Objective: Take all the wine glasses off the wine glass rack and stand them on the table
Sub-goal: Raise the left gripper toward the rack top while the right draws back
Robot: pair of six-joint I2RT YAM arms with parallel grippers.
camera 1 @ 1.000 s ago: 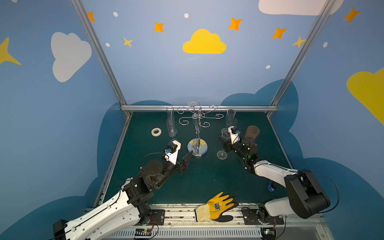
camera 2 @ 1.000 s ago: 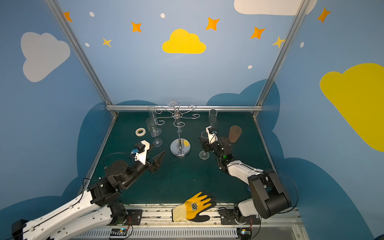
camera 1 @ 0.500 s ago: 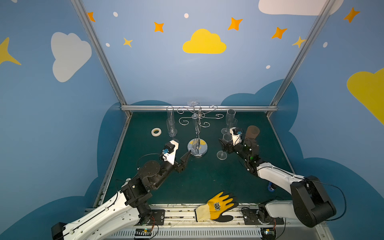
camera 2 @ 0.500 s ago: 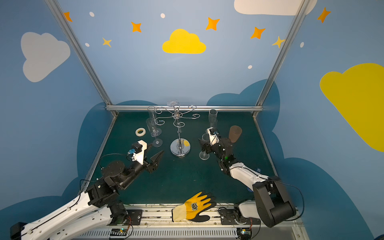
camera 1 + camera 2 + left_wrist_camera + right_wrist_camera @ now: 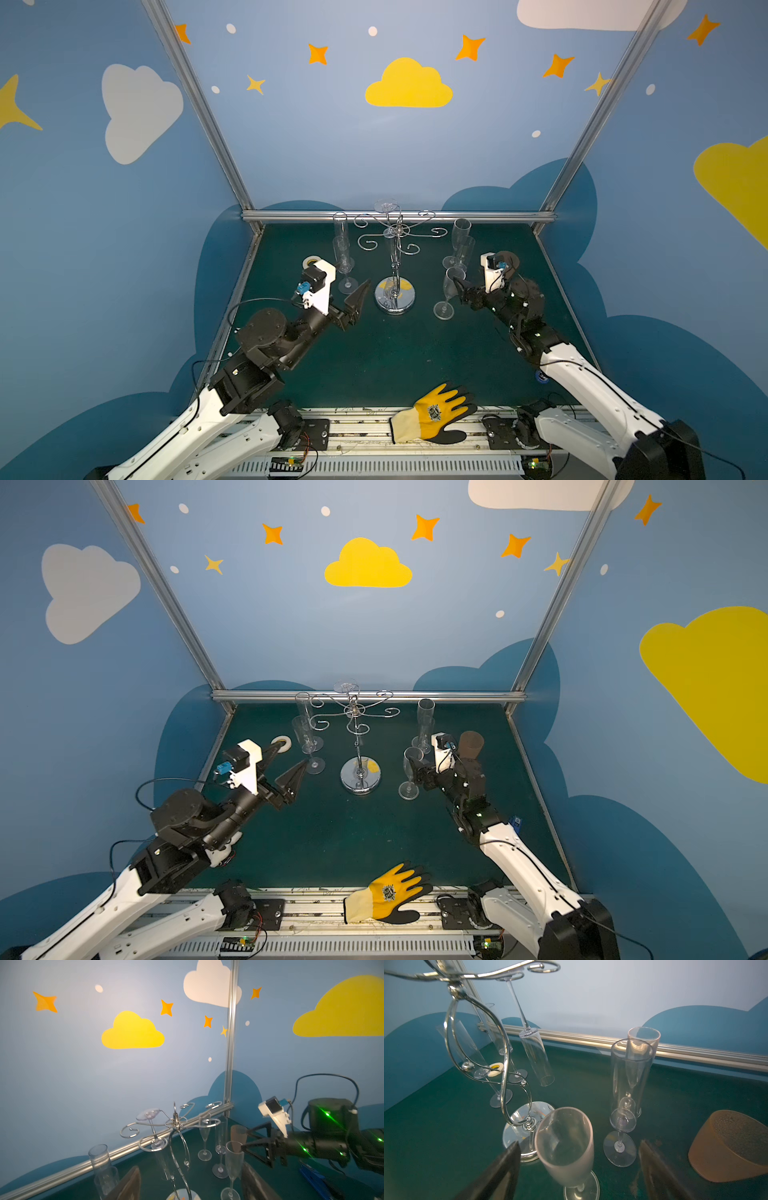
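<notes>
- The right fingers (image 5: 506, 1163) have spread since a second ago and now flank the wine glass (image 5: 564, 1142) without pinching it.
- It stands upright mid-desk (image 5: 395, 365), just right of the wine glass rack (image 5: 395, 305).
- The left fingers (image 5: 296, 779), spread and empty, have shifted slightly.

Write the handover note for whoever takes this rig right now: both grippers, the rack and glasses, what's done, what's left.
Left gripper: open, empty, left of the wine glass rack and pointing toward it.
Right gripper: open, fingers either side of an upright flute right of the rack base, with gaps on both sides.
Glasses: that flute, a left pair and a back-right pair stand on the mat.
Done: five glasses stand off the rack.
Left: the hanging glass is upside down on a rear arm. Lift it off and stand it on the mat.
</notes>
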